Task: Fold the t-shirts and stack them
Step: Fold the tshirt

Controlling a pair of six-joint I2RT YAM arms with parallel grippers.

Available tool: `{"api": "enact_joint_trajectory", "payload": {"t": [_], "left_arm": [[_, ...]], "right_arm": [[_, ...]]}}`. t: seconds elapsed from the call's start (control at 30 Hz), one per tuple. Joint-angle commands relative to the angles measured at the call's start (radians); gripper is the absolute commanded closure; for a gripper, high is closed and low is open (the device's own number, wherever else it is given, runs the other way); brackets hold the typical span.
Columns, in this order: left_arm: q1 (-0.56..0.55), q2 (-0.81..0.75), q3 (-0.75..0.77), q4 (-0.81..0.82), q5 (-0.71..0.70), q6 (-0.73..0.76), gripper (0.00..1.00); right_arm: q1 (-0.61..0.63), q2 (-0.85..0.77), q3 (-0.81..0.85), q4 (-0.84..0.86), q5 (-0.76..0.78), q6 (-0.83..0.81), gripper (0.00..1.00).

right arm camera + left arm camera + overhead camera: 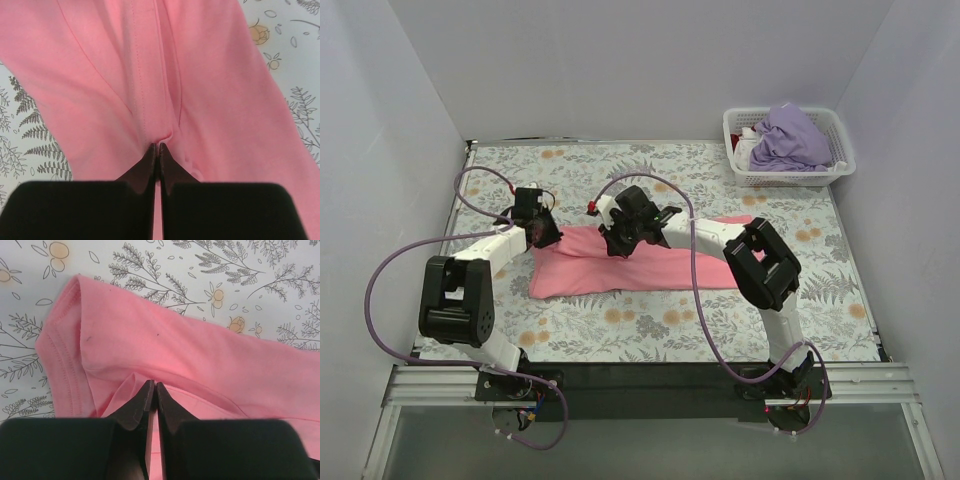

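1. The salmon-pink soft cloth t-shirt [650, 270] lies flat as a long strip across the middle of the desk [650, 376]. Its long axis runs from the left edge toward the right edge.
2. The left pincer [538, 235] is closed on the strip's left end, at the corner facing the far edge. Cloth shows between its tips [152, 386].
3. The right pincer [617, 245] is closed on a fold midway between the strip's long edges, left of its centre. The cloth puckers at its tips [156, 146].
4. The left pincer sits on the side toward the far edge. The strip extends from both pincers toward the near edge and to the right.
5. Judgement: the next fold probably carries this held cloth across the strip.
6. The lavender cloth t-shirt [790, 135] fills the white plastic lattice basket [785, 181] at the far right corner.
7. The floral-patterned grey and orange tablecloth [670, 325] covers the desk.
8. No readable labels or writing.
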Motion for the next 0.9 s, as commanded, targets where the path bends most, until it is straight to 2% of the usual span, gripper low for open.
{"api": "enact_joint_trajectory", "payload": {"t": [0.0,0.1,0.13,0.23,0.37,0.47,0.67,0.73,0.87], "left_arm": [[0.004,-0.065,-0.021,0.027,-0.005,0.001,0.94],[0.002,-0.084,-0.031,0.027,-0.009,-0.01,0.88],[0.004,-0.091,-0.033,0.024,-0.008,-0.014,0.8],[0.002,-0.13,-0.045,0.015,0.006,-0.042,0.67],[0.002,-0.188,-0.06,-0.019,0.007,-0.088,0.52],[0.002,-0.237,-0.086,-0.033,0.059,-0.115,0.46],[0.001,-0.277,-0.128,-0.041,0.087,-0.145,0.45],[0.001,-0.276,-0.134,-0.053,0.09,-0.145,0.36],[-0.001,-0.292,-0.149,-0.068,0.104,-0.158,0.35]], "right_arm": [[0.004,-0.054,-0.019,0.01,-0.053,0.009,0.96],[0.009,-0.051,-0.028,0.01,-0.088,0.009,0.91],[0.009,-0.051,-0.033,0.009,-0.096,0.01,0.84],[0.013,-0.054,-0.042,0.001,-0.12,0.018,0.73],[0.018,-0.095,-0.067,-0.016,-0.128,0.032,0.68],[0.023,-0.129,-0.085,-0.025,-0.14,0.024,0.66],[0.027,-0.135,-0.125,-0.028,-0.181,0.011,0.66],[0.03,-0.129,-0.131,-0.031,-0.195,0.001,0.66],[0.036,-0.132,-0.159,-0.039,-0.198,0.0,0.65]]}}
